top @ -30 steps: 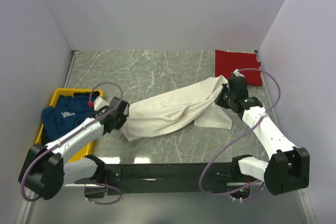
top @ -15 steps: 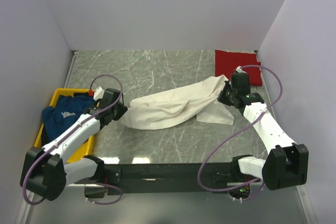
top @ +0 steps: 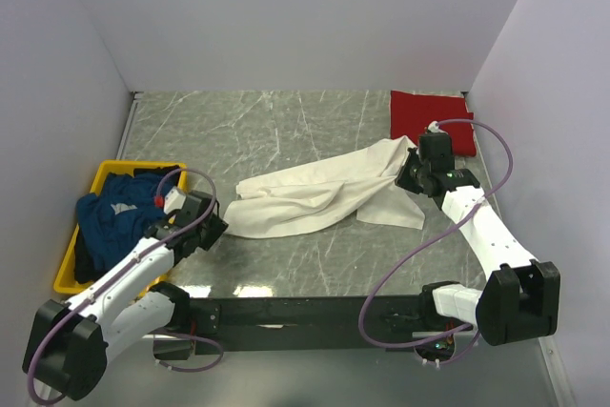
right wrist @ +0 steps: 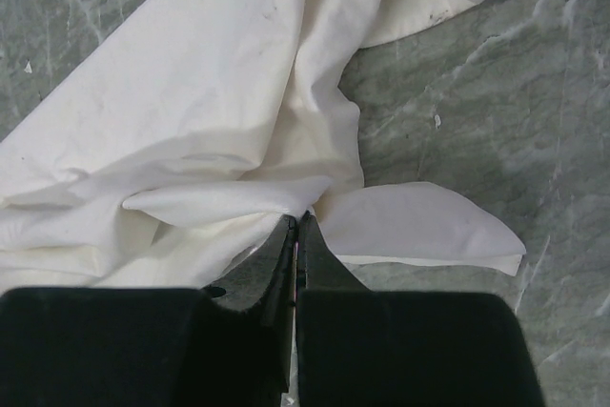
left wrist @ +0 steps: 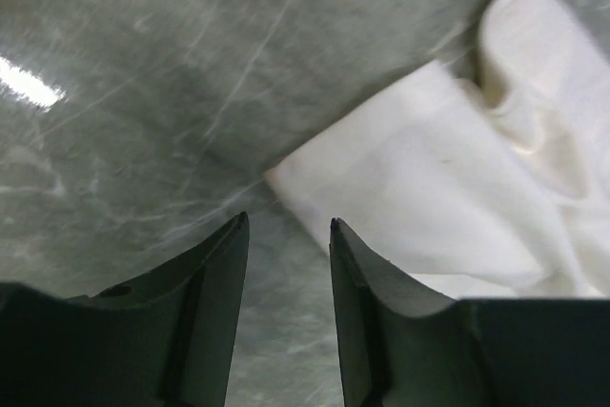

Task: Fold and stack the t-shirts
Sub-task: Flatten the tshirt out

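The cream-white t-shirt point(top: 305, 199) lies crumpled in a long strip across the table's middle. My right gripper point(top: 412, 172) holds its right end off the table, its jaws pinched shut on a fold of the cloth point(right wrist: 219, 92). My left gripper point(top: 213, 227) stands open just off the shirt's left end. Only marble shows between its fingers, and the cloth's corner point(left wrist: 429, 188) lies ahead to the right. The red t-shirt point(top: 431, 117) lies folded flat at the back right. The dark blue t-shirt point(top: 110, 209) with a white mark is bunched in the tray.
A yellow plastic tray point(top: 107, 172) stands at the left wall beside my left arm. White walls close off the grey marble table point(top: 267, 126) on three sides. The arm bases and a black bar run along the near edge.
My left gripper opened, let go of the cream shirt's left end and drew back toward the near left. That end now rests on the table. My right gripper shifted slightly back, still gripping.
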Controlling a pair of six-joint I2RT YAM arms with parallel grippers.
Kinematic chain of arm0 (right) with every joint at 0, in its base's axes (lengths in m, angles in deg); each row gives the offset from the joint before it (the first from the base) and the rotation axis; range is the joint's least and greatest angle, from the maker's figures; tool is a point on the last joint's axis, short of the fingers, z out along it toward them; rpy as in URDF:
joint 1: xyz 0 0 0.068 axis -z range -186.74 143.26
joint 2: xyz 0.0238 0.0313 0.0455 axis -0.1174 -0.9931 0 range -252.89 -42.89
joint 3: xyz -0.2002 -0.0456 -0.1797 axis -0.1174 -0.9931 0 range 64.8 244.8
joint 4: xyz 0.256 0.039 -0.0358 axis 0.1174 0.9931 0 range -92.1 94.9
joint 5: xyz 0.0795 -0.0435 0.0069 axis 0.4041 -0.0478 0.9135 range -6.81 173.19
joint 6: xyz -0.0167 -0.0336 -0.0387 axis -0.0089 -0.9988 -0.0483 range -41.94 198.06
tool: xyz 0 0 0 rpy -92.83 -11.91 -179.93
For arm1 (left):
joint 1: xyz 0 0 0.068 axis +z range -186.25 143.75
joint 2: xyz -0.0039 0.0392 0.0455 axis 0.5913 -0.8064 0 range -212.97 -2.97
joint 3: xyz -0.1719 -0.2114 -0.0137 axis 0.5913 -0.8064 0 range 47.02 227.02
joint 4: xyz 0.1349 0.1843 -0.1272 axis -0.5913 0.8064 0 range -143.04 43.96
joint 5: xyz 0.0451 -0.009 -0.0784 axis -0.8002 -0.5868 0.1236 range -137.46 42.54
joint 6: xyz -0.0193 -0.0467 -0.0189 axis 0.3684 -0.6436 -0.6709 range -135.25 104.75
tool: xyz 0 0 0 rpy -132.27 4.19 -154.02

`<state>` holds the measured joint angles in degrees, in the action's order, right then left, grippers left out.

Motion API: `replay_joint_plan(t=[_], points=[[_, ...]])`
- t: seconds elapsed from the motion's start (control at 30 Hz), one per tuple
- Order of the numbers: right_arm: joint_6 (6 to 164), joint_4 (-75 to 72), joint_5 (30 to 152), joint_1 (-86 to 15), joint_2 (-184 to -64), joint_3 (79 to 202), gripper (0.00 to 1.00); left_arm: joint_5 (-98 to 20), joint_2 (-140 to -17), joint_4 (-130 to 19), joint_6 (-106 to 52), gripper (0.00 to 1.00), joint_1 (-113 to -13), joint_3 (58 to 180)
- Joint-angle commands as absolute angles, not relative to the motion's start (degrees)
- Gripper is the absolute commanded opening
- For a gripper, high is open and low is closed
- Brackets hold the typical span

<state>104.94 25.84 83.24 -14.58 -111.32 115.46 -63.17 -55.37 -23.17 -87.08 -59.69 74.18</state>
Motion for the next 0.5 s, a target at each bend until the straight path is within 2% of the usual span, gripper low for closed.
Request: replay_joint_plan(t=[0.0,0.33,0.47], points=[[104.34,24.36,83.01,-14.04,-111.01,116.57,0.0,-62.14,-56.4,-25.61,-90.48,0.45,-60.51,71.55],[104.17,23.83,84.42,-14.04,-110.3,115.25,0.0,-62.4,-61.23,-34.49,-90.31,0.47,-60.69,70.58],[104.25,23.74,84.94,-14.04,-110.13,114.81,0.0,-63.28,-63.52,-35.9,-89.87,0.44,-60.69,71.37]])
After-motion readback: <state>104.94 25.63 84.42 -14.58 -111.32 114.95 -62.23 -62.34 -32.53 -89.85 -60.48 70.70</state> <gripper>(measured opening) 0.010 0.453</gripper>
